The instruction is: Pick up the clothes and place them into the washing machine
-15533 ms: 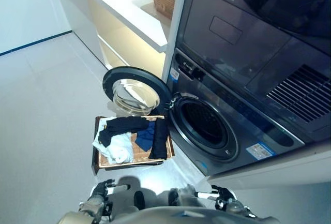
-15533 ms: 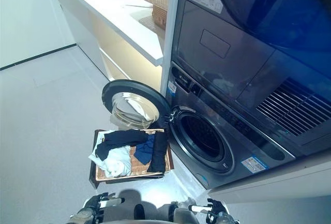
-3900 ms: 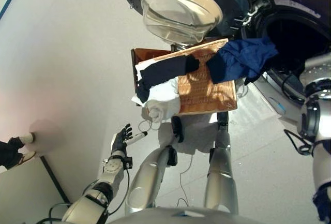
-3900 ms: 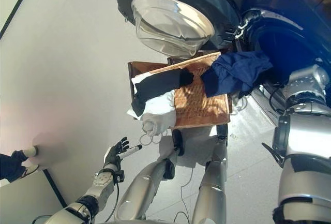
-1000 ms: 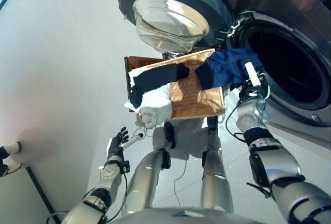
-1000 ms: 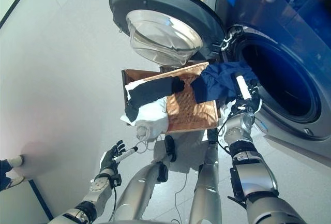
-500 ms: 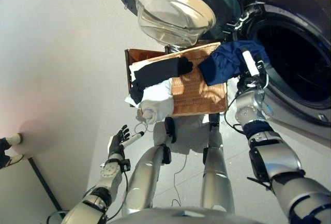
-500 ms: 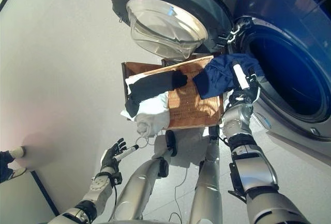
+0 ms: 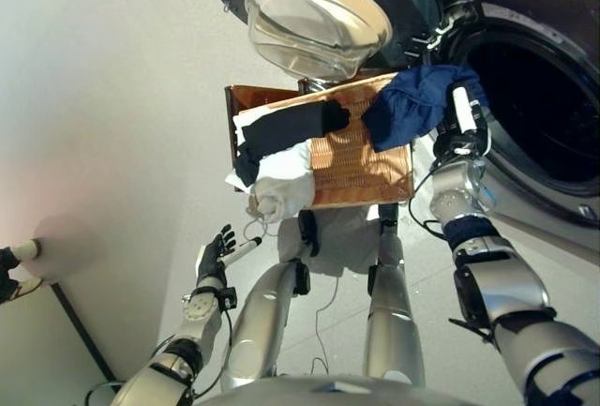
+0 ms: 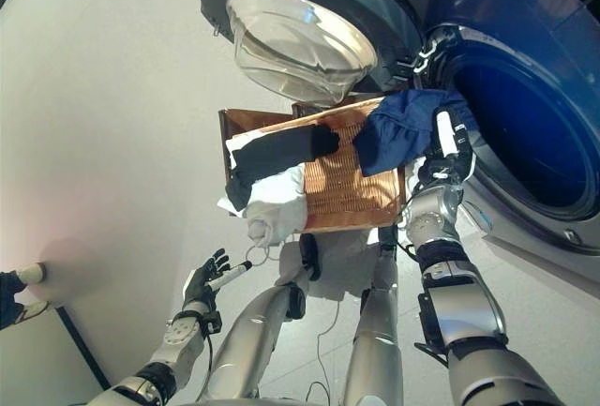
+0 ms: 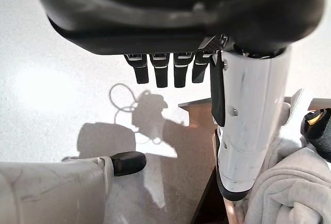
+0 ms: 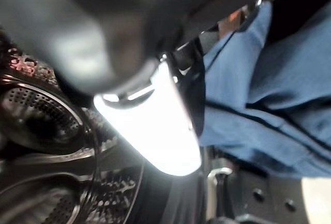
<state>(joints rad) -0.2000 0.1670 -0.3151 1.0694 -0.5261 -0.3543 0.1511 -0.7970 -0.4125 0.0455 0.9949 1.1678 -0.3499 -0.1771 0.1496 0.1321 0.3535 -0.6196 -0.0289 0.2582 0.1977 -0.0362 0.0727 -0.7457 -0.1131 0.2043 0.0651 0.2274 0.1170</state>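
Right beside the washing machine's round opening (image 9: 539,97), a dark blue garment (image 9: 412,106) is being held up by the right robot hand (image 9: 459,129), with fingers closed on the cloth, as the right wrist view seems to show. Part of the garment is hanging over the corner of the woven basket (image 9: 361,167), so it is not yet being dropped inside the drum.

A black garment (image 9: 286,129) and a white garment (image 9: 281,190) are lying on the basket, waiting to be picked up. So most of the task is probably left.

The left robot hand (image 9: 217,254) is being kept open and empty, low over the floor (image 9: 112,125).

The open door (image 9: 323,7) is standing just behind the basket, so room there is tight. The way into the drum is looking clear.
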